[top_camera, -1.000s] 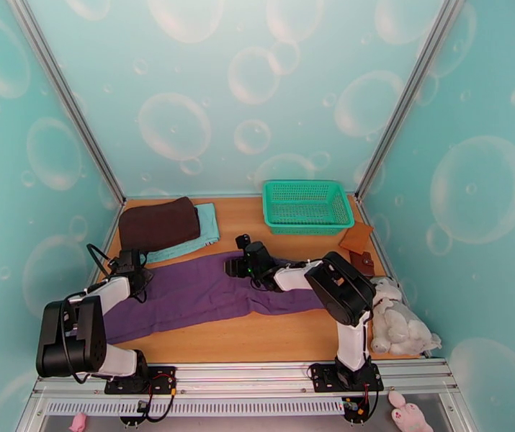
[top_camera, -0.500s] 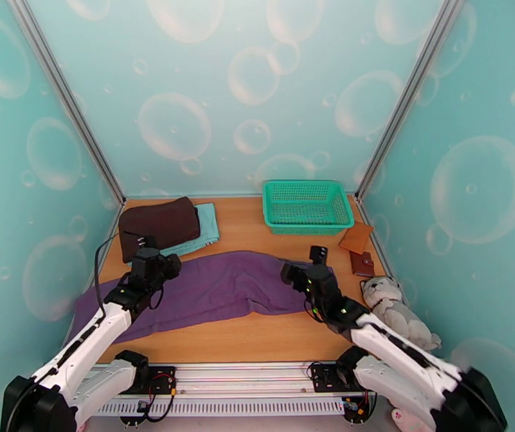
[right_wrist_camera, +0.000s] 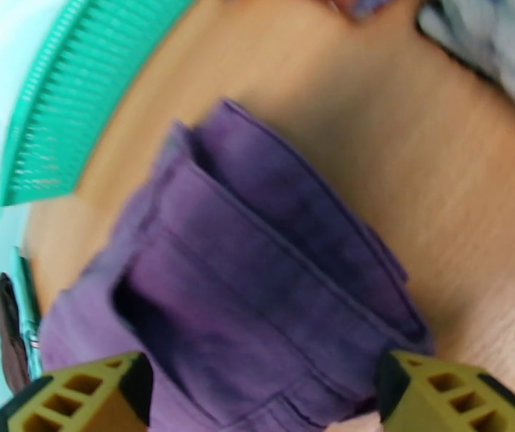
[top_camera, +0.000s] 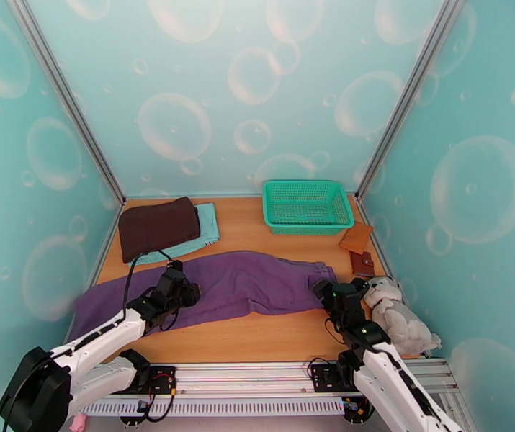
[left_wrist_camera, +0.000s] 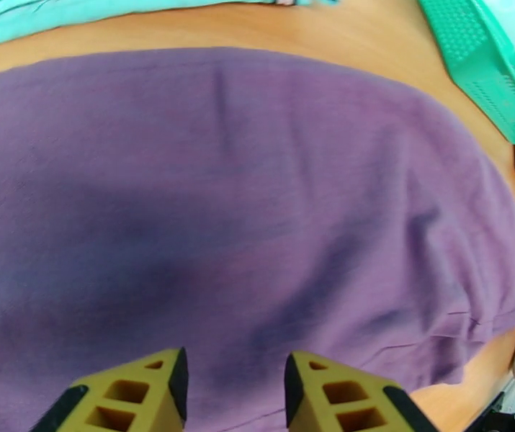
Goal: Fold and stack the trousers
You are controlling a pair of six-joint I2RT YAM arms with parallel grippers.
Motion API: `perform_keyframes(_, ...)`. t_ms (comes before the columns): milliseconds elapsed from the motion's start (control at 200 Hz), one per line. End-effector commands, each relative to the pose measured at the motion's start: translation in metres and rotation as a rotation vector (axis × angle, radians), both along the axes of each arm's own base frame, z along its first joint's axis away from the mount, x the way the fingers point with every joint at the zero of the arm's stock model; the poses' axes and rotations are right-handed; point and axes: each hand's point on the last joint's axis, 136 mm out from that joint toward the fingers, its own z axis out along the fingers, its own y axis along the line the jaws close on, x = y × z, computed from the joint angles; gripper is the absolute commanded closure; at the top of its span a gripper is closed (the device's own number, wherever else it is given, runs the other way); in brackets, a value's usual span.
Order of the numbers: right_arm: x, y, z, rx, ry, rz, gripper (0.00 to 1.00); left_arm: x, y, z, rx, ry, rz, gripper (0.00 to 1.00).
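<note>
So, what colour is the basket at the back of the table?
The basket is green, clearest in the top external view.

Bare table (top_camera: 257, 338) lies open below the trousers (top_camera: 235, 286). A basket (top_camera: 306, 206) blocks upper right, folded cloths (top_camera: 160, 226) upper left, a plush toy (top_camera: 399, 320) lower right.

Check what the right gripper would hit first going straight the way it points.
The right gripper, jaws wide open, points at the layered end of the trousers; that cloth is probably first in line, table beneath. Depth is unclear.
</note>
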Motion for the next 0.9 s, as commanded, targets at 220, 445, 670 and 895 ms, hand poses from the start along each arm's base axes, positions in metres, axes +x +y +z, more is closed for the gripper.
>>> perform_keyframes(220,-0.015,0.016,0.007,0.003,0.102,0.013,0.15,-0.006,0.028,-0.022,-0.004,0.039,0.163,0.58)
perform_keyframes(445,-0.030,0.022,0.014,-0.037,0.170,0.070,0.17,-0.008,0.035,-0.023,0.000,0.024,0.186,0.58)
perform_keyframes(670,-0.024,0.025,-0.020,0.028,0.159,0.005,0.27,-0.013,0.069,-0.033,0.050,0.071,0.352,0.55)
perform_keyframes(895,-0.015,0.005,-0.017,0.004,0.150,-0.077,0.35,-0.013,0.069,-0.034,0.011,0.080,0.358,0.52)
